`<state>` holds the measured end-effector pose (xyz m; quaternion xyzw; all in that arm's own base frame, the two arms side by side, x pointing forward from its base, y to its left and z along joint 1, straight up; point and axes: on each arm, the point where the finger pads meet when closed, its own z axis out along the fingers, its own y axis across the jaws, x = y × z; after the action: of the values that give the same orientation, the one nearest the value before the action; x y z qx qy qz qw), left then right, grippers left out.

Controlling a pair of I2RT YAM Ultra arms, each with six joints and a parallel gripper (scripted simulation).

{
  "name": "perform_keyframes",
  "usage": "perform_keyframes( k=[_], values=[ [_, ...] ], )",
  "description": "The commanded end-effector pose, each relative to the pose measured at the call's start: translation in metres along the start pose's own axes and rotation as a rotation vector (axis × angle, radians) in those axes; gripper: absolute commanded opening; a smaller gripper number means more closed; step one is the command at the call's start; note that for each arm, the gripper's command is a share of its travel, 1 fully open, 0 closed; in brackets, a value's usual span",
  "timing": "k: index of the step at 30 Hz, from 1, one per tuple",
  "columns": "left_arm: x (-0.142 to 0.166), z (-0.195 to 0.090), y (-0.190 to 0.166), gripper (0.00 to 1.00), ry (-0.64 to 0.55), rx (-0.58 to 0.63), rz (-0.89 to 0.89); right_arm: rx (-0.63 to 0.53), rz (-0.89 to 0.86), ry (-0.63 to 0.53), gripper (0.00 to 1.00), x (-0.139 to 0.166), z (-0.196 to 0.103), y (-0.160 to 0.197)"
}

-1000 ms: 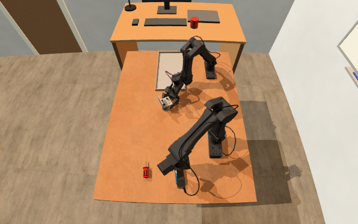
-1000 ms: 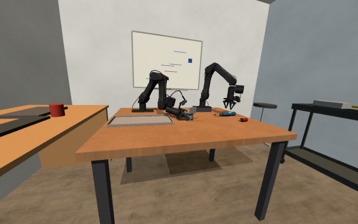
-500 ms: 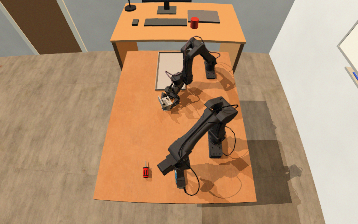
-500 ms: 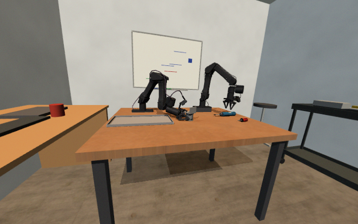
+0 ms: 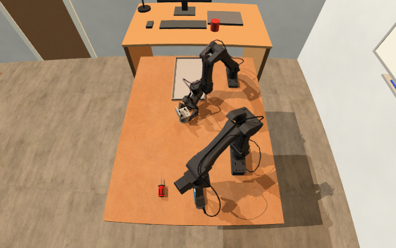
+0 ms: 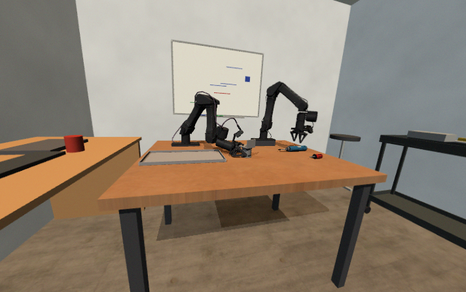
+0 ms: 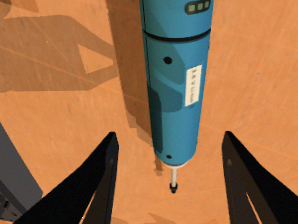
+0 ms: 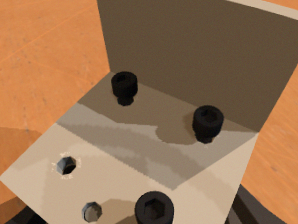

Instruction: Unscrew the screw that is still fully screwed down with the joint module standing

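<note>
One blue screwdriver [image 5: 194, 194] [image 6: 297, 148] [image 7: 175, 90] lies lengthwise between and below the open left tool's [image 5: 199, 196] [image 6: 298, 141] [image 7: 170, 133] two fingers (right tool [image 5: 187, 112] [image 6: 240, 152] [image 8: 137, 212]: closed on the joint module).

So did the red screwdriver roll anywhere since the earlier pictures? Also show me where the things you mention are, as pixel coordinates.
No, the red screwdriver [image 5: 161, 191] [image 6: 317, 156] hasn't rolled. It lies in the same spot near the table's [image 5: 128, 163] [image 6: 261, 175] edge as before.
</note>
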<state>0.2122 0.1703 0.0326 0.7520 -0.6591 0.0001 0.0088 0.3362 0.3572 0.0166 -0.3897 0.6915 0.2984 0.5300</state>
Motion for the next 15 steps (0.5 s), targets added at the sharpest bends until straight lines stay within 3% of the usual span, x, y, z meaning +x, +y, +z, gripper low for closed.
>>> perform_keyframes(
  k=[1,8,15],
  values=[
    [-0.01,-0.018,-0.009,0.65,-0.04,0.042,-0.006,-0.015,0.019,0.044,0.86,0.016,-0.002,0.006],
    [-0.01,-0.018,-0.009,0.65,-0.04,0.042,-0.006,-0.015,0.019,0.044,0.86,0.016,-0.002,0.006],
    [-0.01,-0.018,-0.009,0.65,-0.04,0.042,-0.006,-0.001,-0.002,-0.005,0.86,-0.003,-0.017,-0.001]
  ],
)
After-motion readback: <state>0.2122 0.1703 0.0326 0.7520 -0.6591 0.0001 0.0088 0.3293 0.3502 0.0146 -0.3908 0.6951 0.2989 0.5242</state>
